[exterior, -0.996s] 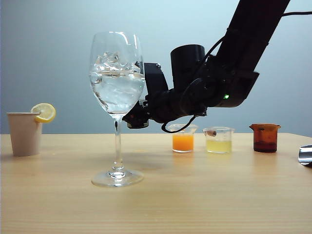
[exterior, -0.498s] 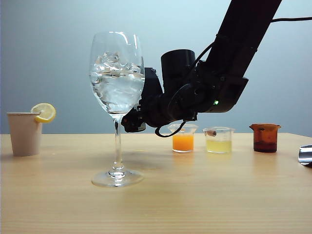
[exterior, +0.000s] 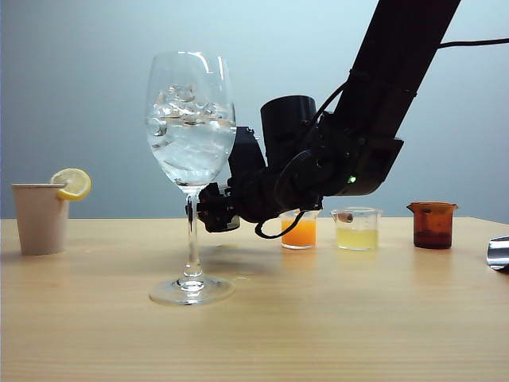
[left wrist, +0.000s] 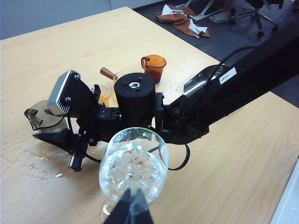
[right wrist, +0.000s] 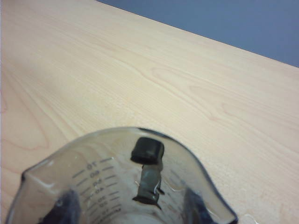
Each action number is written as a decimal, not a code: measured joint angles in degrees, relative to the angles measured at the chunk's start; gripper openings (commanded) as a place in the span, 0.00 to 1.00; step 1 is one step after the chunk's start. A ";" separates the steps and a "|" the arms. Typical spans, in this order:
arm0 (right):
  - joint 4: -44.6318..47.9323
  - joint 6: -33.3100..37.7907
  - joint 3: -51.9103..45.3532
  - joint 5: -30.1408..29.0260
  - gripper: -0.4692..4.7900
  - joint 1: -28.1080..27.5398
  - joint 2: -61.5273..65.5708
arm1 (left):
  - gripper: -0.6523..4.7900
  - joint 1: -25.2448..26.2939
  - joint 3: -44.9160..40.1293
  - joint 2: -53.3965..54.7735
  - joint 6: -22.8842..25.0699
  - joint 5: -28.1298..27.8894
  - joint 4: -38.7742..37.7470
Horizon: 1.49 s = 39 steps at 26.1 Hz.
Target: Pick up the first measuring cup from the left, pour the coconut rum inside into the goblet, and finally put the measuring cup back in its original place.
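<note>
From the exterior view, the goblet (exterior: pixel 191 159) stood on the surface (exterior: pixel 318 318) with ice in its bowl, and the right tool (exterior: pixel 208 211) hung low behind its stem, its load hidden by the black arm; the orange cup (exterior: pixel 299 231), pale yellow cup (exterior: pixel 357 229) and amber cup (exterior: pixel 433 224) lined up behind. The left wrist view gave what that hid: the right tool (left wrist: pixel 56 135) was clamped on the first measuring cup (left wrist: pixel 44 116), just above wet spots on the wood, while the left tool (left wrist: pixel 131 210) hung closed and empty by the goblet's bowl. The right wrist view looked into the smoky cup (right wrist: pixel 121 182), apparently empty, fingers (right wrist: pixel 147 150) against its wall.
</note>
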 measured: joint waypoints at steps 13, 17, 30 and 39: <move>0.13 0.48 0.09 0.79 0.19 -0.02 0.70 | 0.11 0.02 0.00 0.00 0.00 0.00 0.00; 0.15 1.55 0.37 0.85 0.19 -0.09 0.70 | 0.11 0.02 0.00 0.00 0.00 0.02 0.00; 0.07 4.55 0.37 1.95 0.31 -0.85 0.70 | 0.11 0.02 0.00 0.00 0.00 0.00 0.00; 0.11 4.50 0.48 1.92 0.38 -0.76 0.94 | 0.11 0.02 0.00 0.00 0.00 0.00 0.00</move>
